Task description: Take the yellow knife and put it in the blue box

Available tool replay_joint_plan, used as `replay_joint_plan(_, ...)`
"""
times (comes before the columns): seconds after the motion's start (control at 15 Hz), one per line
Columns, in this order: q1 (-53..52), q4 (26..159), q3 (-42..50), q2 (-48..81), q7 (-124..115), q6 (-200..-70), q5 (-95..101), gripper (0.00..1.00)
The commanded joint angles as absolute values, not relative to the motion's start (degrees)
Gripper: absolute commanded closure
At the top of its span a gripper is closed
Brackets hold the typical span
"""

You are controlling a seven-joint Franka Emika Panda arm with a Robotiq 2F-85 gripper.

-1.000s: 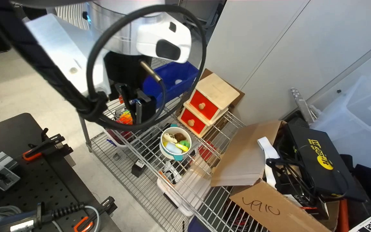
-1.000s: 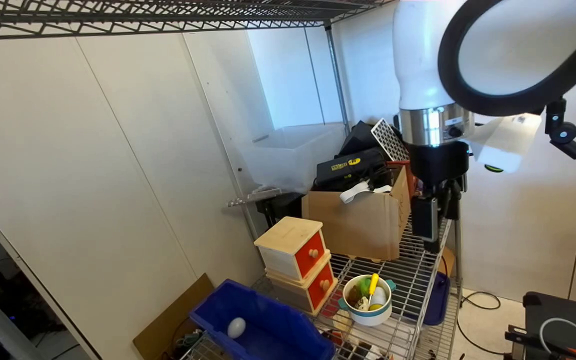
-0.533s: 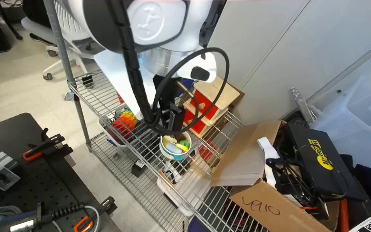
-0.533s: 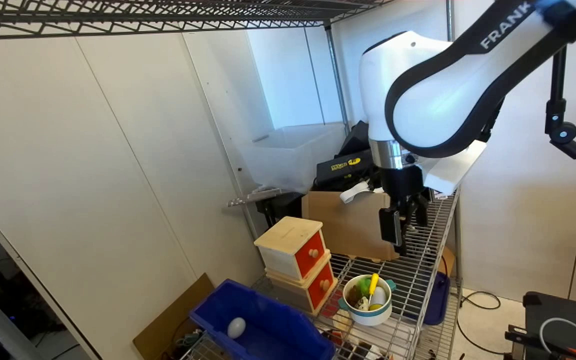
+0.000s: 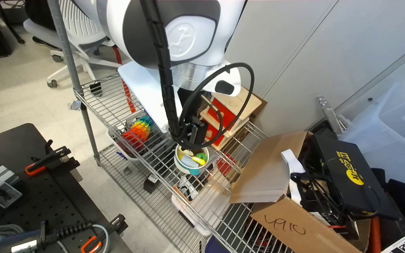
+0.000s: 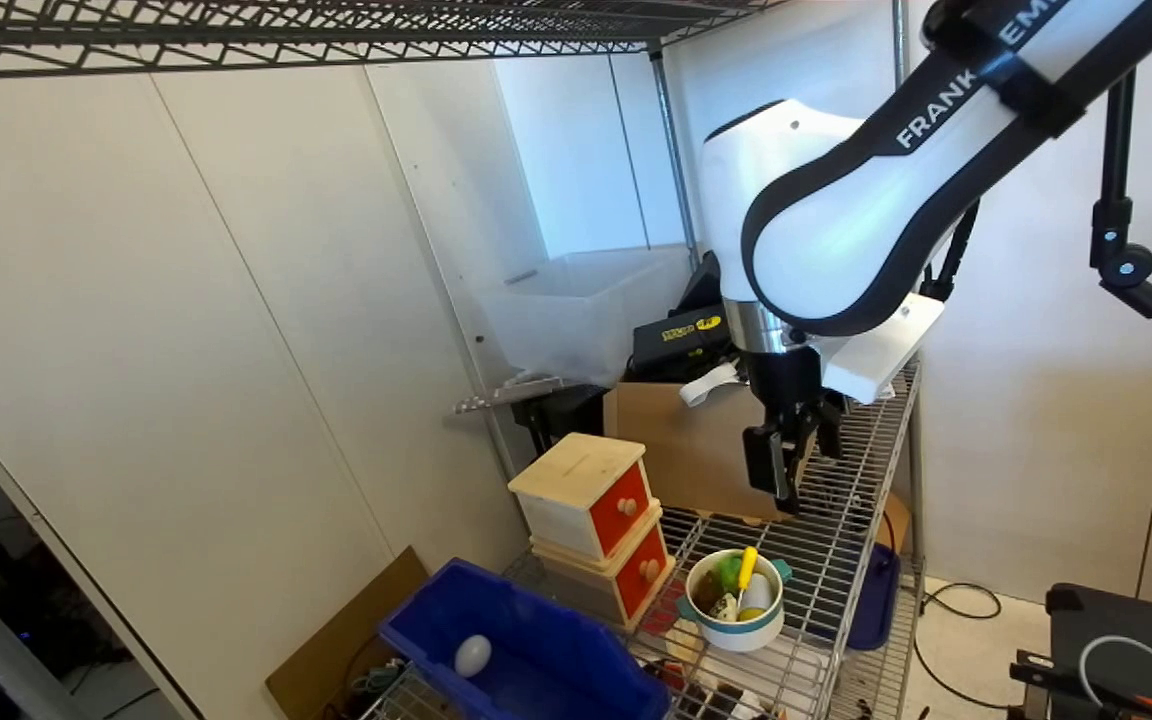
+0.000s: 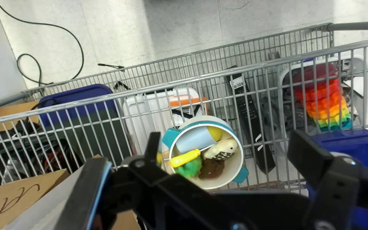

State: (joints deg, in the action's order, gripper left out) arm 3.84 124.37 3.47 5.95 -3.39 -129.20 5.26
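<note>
- Knife (image 7: 185,158) lies in the pot (image 6: 742,637), over a green toy (image 7: 191,168) and beside a pale-blue toy (image 7: 193,139).
- Gripper (image 6: 794,465) hangs above the pot, apart from it, jaws spread wide.
- Blue box (image 6: 526,608), to the left and near in an exterior view, has a white egg (image 6: 473,655) inside.
- Drawers (image 6: 576,525) stand left of and beyond the pot, between box and carton (image 6: 701,450).
- Cable loop (image 5: 252,78) crosses before the drawers in an exterior view.
</note>
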Motion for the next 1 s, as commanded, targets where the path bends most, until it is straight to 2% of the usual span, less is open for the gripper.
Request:
replay_joint_plan(0.0,3.7,124.3,3.7,5.9,-3.3,-129.0,5.2,0.0)
replay_joint_plan(0.53,3.0,122.2,4.9,12.1,-13.7,-130.5,12.3,0.0)
replay_joint_plan(0.93,2.8,120.5,5.0,17.7,-18.7,-135.6,9.4,0.0)
